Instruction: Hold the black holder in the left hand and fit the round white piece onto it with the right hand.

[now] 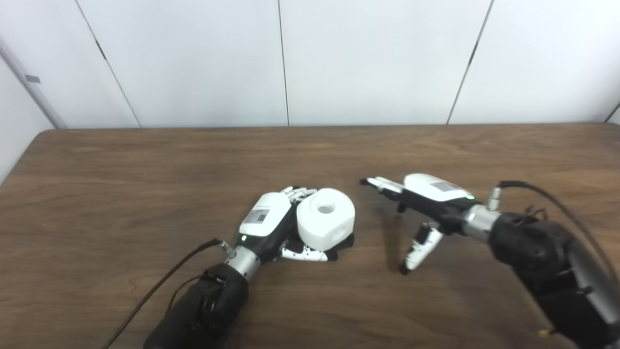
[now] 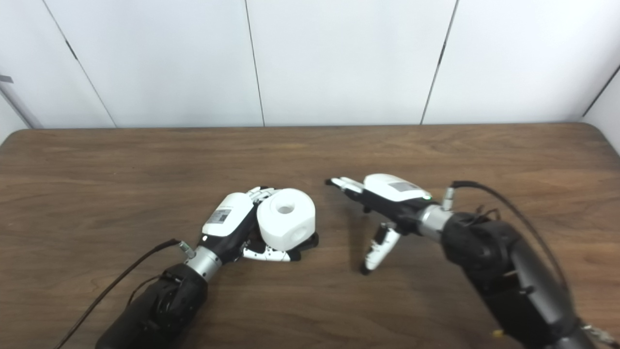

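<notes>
The round white piece (image 1: 325,219), with a hole in its top and another in its side, sits on the black holder (image 1: 346,240); only a dark edge of the holder shows under its right side. My left hand (image 1: 267,219) is wrapped around them from the left, fingers behind and thumb in front, resting on the table. A short gap to the right, my right hand (image 1: 422,195) hovers open above the table, fingers stretched toward the white piece, thumb hanging down, holding nothing.
The brown wooden table (image 1: 145,184) ends at a white panelled wall at the back. Black cables trail from both wrists (image 2: 121,274) over the near part of the table.
</notes>
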Robot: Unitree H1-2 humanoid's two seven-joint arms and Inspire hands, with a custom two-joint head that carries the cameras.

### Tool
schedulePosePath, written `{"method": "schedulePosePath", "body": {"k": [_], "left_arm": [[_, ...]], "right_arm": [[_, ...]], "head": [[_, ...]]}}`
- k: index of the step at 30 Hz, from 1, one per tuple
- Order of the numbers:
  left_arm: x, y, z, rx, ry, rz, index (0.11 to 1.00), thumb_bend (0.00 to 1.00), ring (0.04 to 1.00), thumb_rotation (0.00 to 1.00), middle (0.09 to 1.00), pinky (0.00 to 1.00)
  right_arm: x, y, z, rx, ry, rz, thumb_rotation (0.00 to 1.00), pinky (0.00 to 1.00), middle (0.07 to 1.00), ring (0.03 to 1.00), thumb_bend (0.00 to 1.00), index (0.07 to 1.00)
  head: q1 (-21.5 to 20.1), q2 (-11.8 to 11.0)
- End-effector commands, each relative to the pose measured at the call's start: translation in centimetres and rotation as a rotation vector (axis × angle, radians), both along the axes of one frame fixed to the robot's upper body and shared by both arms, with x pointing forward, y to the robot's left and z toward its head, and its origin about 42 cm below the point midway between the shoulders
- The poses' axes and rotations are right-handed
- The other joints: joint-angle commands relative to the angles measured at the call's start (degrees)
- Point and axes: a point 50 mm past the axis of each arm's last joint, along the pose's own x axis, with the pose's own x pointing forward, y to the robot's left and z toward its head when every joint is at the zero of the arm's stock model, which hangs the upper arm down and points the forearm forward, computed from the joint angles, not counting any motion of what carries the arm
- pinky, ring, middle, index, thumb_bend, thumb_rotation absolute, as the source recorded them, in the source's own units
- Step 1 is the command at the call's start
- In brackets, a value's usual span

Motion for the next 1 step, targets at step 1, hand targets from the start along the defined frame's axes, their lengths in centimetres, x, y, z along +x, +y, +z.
{"method": "schedulePosePath", "body": {"k": [1], "left_arm": [[-2.07,0.59,-4.36,0.144,0.192,-0.016,0.483,0.52,0.866,0.06,0.849,0.90]], "right_arm": [[0.52,-0.79,3.18,0.058,-0.100,-0.005,0.06,0.68,1.000,0.923,0.95,1.000]], "head": [[0.1,0.0]]}}
